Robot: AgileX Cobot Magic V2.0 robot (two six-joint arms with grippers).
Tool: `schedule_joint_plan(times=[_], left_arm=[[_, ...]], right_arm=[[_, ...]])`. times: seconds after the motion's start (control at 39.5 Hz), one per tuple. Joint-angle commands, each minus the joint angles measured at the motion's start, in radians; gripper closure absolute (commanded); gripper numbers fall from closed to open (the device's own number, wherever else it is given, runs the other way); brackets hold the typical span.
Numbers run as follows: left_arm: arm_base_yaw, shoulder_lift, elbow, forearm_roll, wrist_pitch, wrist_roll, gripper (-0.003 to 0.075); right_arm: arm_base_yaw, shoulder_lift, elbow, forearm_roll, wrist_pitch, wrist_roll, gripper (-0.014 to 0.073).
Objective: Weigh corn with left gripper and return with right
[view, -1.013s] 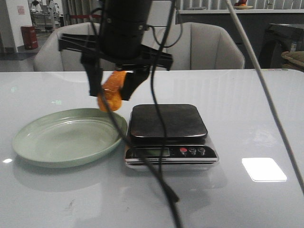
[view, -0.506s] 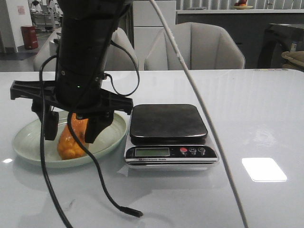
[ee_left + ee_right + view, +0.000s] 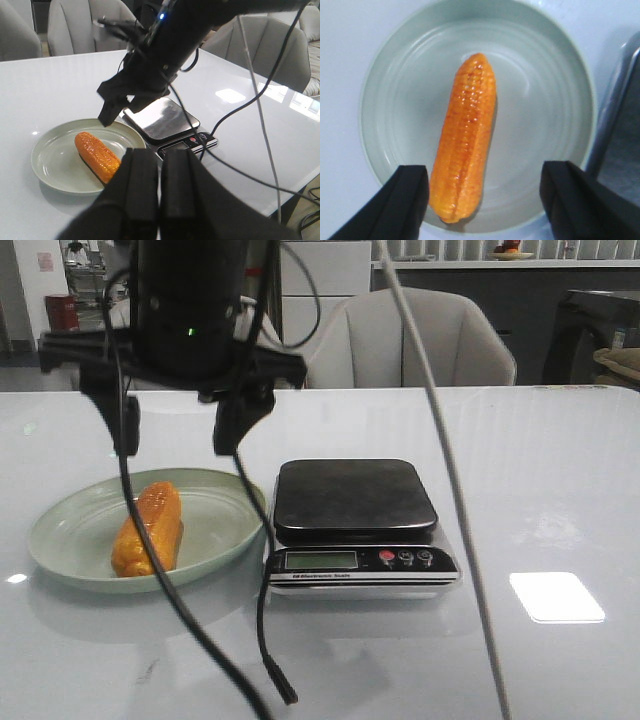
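The corn (image 3: 148, 530) lies flat on the green plate (image 3: 215, 520), apart from both grippers. My right gripper (image 3: 180, 430) hangs above the plate, open, and its two fingers straddle empty air over the cob. In the right wrist view the corn (image 3: 465, 145) lies lengthwise on the plate (image 3: 535, 100), and the gripper (image 3: 490, 200) has its fingers wide on either side. My left gripper (image 3: 160, 185) is shut with nothing in it. It is held back from the plate (image 3: 55, 160) and the corn (image 3: 97, 157). It does not show in the front view.
A black-topped kitchen scale (image 3: 355, 500) stands right beside the plate with nothing on its platform. A loose black cable (image 3: 285, 695) trails from the right arm down onto the table in front of the scale. Chairs stand behind the table's far edge.
The right gripper carried the corn from beside the scale down onto the plate, let go of it, opened and rose. The corn now lies flat on the plate.
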Motion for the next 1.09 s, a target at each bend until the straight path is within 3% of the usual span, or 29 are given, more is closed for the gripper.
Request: schedule_joint_plan(times=[0.0, 0.18, 0.41, 0.61, 0.91, 1.06], left_arm=[[0.002, 0.000, -0.024, -0.006, -0.071, 0.001, 0.0608], [0.002, 0.000, -0.024, -0.006, -0.071, 0.001, 0.0608], [0.002, 0.000, -0.024, -0.006, -0.071, 0.001, 0.0608], [0.002, 0.000, -0.024, -0.006, -0.071, 0.001, 0.0608], [0.002, 0.000, -0.024, -0.006, -0.071, 0.001, 0.0608], [0.002, 0.000, -0.024, -0.006, -0.071, 0.001, 0.0608]], right_arm=[[-0.015, -0.152, -0.035, -0.038, 0.005, -0.135, 0.0028], [-0.045, -0.284, -0.033, -0.038, 0.067, -0.298, 0.0028], [-0.088, -0.458, 0.087, -0.038, 0.076, -0.384, 0.0028], [-0.087, -0.679, 0.366, -0.030, -0.057, -0.386, 0.0028], [-0.087, -1.134, 0.864, -0.026, -0.402, -0.386, 0.0028], [-0.087, -1.380, 1.081, -0.027, -0.495, -0.386, 0.0028]])
